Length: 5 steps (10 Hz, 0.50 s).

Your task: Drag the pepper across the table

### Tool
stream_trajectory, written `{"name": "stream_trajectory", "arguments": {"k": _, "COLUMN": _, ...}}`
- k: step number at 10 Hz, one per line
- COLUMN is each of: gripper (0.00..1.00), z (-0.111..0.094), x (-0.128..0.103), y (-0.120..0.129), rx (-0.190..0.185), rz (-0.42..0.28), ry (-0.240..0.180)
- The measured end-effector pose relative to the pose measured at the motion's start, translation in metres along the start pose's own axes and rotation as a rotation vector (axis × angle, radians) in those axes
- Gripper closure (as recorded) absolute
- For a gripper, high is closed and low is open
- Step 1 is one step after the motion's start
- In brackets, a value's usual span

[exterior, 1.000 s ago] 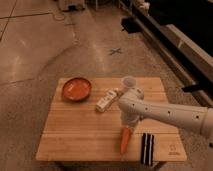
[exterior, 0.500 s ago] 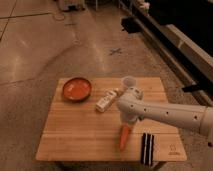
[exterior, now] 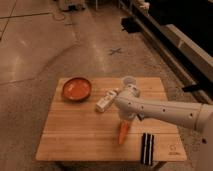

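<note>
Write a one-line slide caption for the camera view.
White robot arm's claw lowered onto the slim orange pepper on the light wooden plank table, near a round orange-red bowl and a lying white bottle.

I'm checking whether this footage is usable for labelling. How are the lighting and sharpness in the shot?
Camera view: dim, warm light and soft focus throughout; the table is the brightest area, the upper right falls to near black; the gripper sits low over the pepper, its edges blurred; the bowl shows small spots of glare.

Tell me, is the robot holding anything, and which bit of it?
It cannot be told. The gripper is down at the top end of the pepper on the table, but its fingers are hidden behind the arm.
</note>
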Motion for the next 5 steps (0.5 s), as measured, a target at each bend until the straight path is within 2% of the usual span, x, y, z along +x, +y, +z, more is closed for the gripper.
{"name": "stream_trajectory", "arguments": {"k": 5, "gripper": 1.00, "z": -0.001, "x": 0.015, "y": -0.023, "rx": 0.002, "rz": -0.042, "ry": 0.021}}
